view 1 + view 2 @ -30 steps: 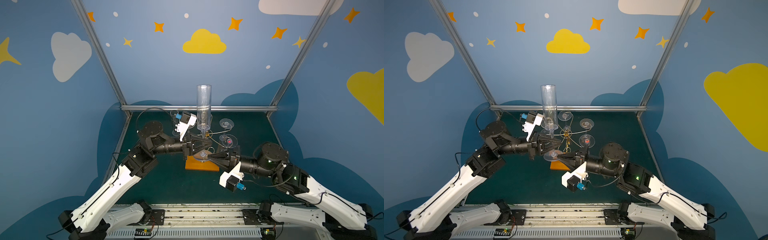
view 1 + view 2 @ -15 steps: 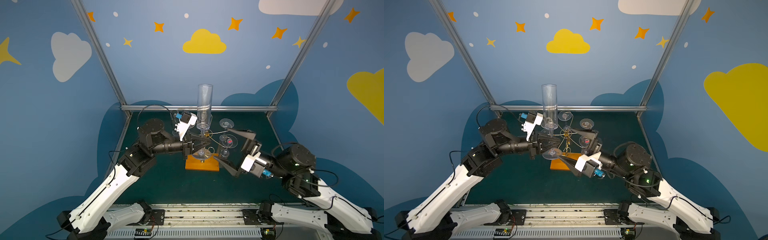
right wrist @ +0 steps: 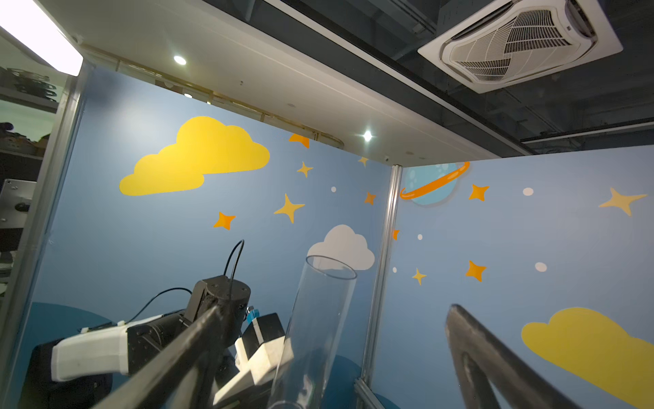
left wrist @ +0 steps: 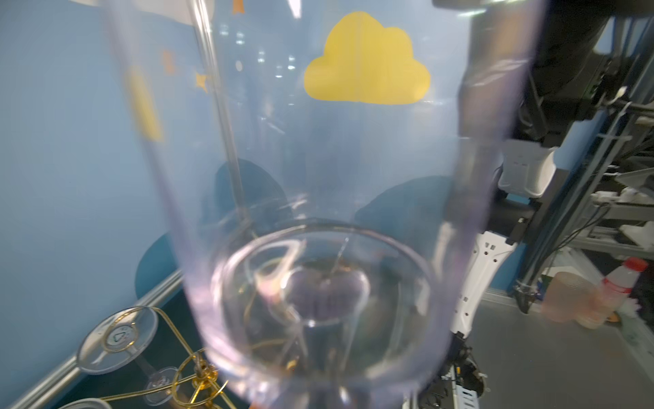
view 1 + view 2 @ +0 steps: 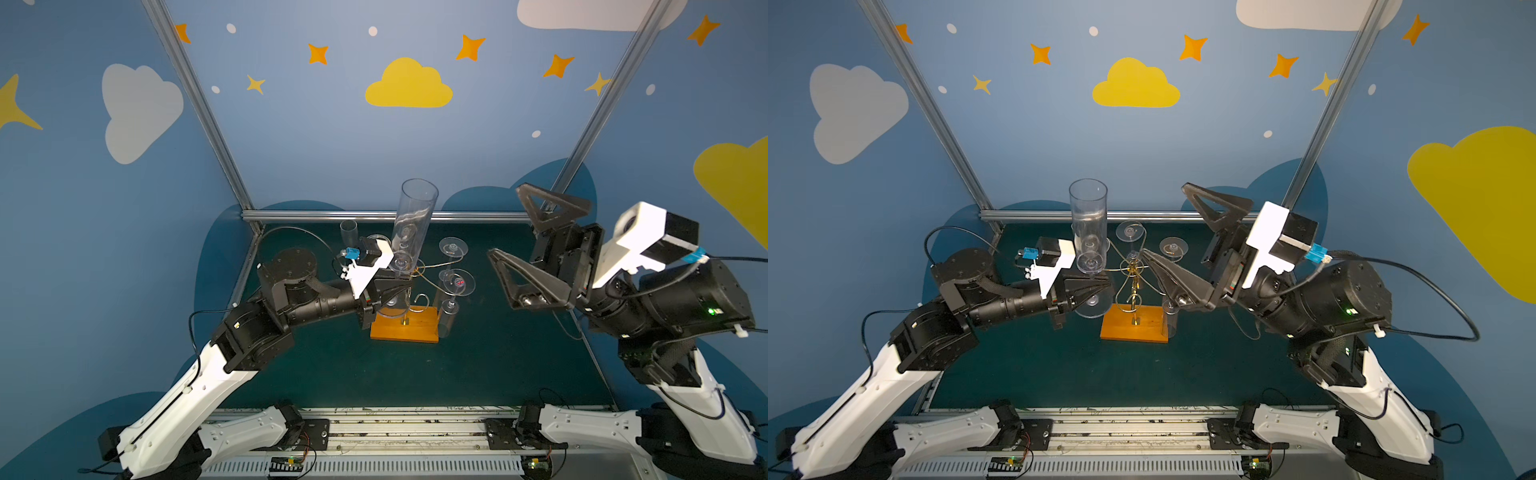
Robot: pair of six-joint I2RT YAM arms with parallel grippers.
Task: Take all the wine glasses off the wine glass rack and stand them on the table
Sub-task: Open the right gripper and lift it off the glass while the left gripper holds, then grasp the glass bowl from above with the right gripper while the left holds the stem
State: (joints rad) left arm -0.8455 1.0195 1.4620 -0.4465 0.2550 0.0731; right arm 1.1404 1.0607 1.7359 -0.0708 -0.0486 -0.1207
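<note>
A tall clear wine glass [image 5: 412, 226] [image 5: 1088, 226] stands upright in the air just left of the wine glass rack [image 5: 405, 330] [image 5: 1133, 286], a gold wire stand on an orange-brown wooden base. My left gripper [image 5: 390, 291] [image 5: 1100, 286] is shut on its stem, below the bowl. The bowl [image 4: 318, 212] fills the left wrist view and hides the jaws; the gold wire [image 4: 198, 375] shows beside it. My right gripper [image 5: 505, 222] [image 5: 1165, 220] [image 3: 336, 308] hangs open and empty, raised to the right of the rack, with the glass [image 3: 318, 318] seen between its fingers [image 3: 170, 357].
Other clear glasses hang upside down on the rack's arms [image 5: 453, 247] [image 5: 459, 282] [image 5: 1129, 230] [image 5: 1173, 247] [image 4: 116, 340]. One more clear glass [image 5: 348, 232] stands at the back left. Aluminium frame posts [image 5: 199, 112] and blue walls enclose the green table [image 5: 478, 365].
My right gripper has opened, let go near the glass's foot, and pulled back up and to the right. The left gripper keeps its hold on the glass, almost in the same place.
</note>
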